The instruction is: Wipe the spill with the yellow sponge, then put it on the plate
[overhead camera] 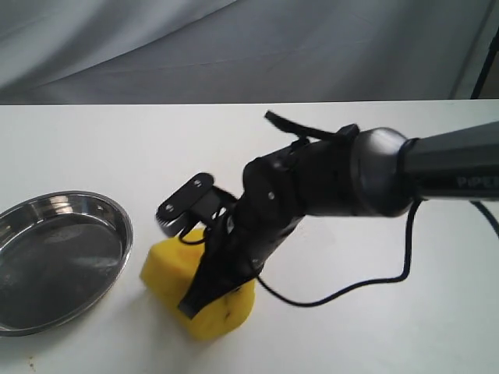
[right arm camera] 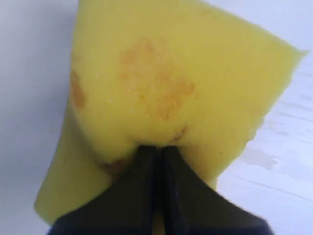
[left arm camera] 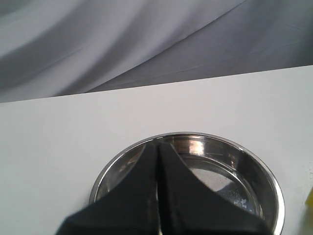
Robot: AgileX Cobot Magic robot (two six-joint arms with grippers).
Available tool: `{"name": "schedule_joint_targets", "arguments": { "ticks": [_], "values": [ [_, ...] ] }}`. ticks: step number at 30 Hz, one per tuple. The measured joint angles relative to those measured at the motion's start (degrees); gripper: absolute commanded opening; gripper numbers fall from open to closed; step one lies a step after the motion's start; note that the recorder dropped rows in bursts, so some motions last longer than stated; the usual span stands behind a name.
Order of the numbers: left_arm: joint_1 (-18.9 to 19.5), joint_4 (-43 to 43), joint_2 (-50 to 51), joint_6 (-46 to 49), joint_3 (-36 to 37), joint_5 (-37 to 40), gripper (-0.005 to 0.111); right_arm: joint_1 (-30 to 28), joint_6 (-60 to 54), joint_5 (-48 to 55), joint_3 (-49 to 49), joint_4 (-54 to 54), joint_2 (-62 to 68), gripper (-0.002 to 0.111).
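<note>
The yellow sponge rests on the white table just right of the plate. My right gripper comes down on it from the right, its jaws closed together and pinching the foam. The right wrist view shows the sponge with brownish stains, dented around the gripper. No amber drop shows; a faint damp mark lies on the table beside the sponge. My left gripper is shut and empty, in front of the plate. It is out of the exterior view.
The right arm stretches in from the right, with a black cable looping over the table. Grey cloth hangs behind the table's far edge.
</note>
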Motion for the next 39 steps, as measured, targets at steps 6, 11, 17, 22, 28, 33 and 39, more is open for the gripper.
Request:
{"name": "schedule_joint_targets", "arguments": {
  "ticks": [6,11,17,22,28,33,39],
  "values": [
    [0.0,0.0,0.0,0.0,0.0,0.0,0.0,-13.5,2.8,0.0,0.0,-1.2,0.0,0.0],
    [0.0,0.0,0.0,0.0,0.0,0.0,0.0,-24.1,3.7,0.0,0.0,-1.6,0.0,0.0],
    [0.0,0.0,0.0,0.0,0.0,0.0,0.0,-26.0,3.6,-0.3,0.0,-1.6,0.0,0.0],
    [0.0,0.0,0.0,0.0,0.0,0.0,0.0,-20.1,0.8,-1.6,0.0,-1.2,0.0,0.0],
    [0.0,0.0,0.0,0.0,0.0,0.0,0.0,-12.8,-0.7,-1.8,0.0,-0.5,0.0,0.0],
    [0.0,0.0,0.0,0.0,0.0,0.0,0.0,-6.4,-2.4,-1.8,0.0,2.0,0.0,0.0],
    [0.0,0.0,0.0,0.0,0.0,0.0,0.0,0.7,-2.9,-1.8,0.0,2.7,0.0,0.0]
  ]
}}
